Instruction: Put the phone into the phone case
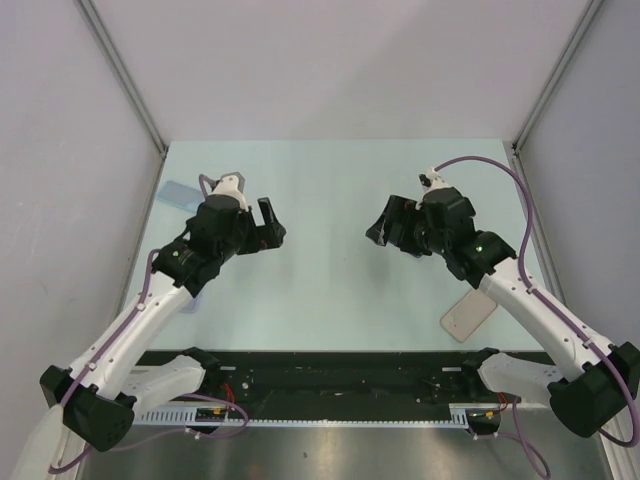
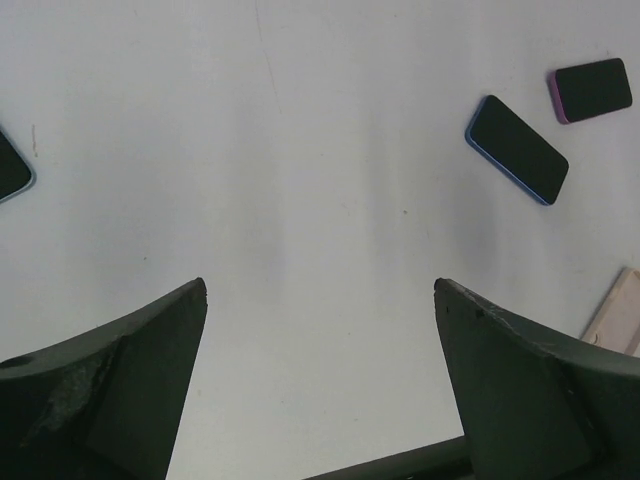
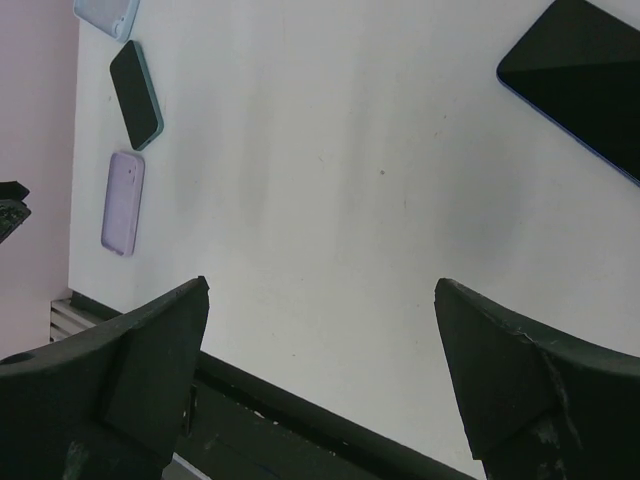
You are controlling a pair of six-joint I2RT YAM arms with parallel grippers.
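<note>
Desk [image 1: 320, 200], pale, lies under two arms. Left pincer [image 2: 320, 292] and right pincer [image 3: 320, 292] both hover wide open, holding nothing. Blue-edged phone [image 2: 517, 150] lies flat near the right pincer. Lilac phone case [image 3: 123, 203] lies flat by the desk's left edge, well apart.

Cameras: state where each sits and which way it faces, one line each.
Top external: above and behind the bases, looking down at the table; left gripper, right gripper and both arms show.
Left wrist: on that wrist, facing down at the table; own open fingers show.
Right wrist: likewise, own open fingers show.
Shared: top and right wrist both see the light blue case.
</note>
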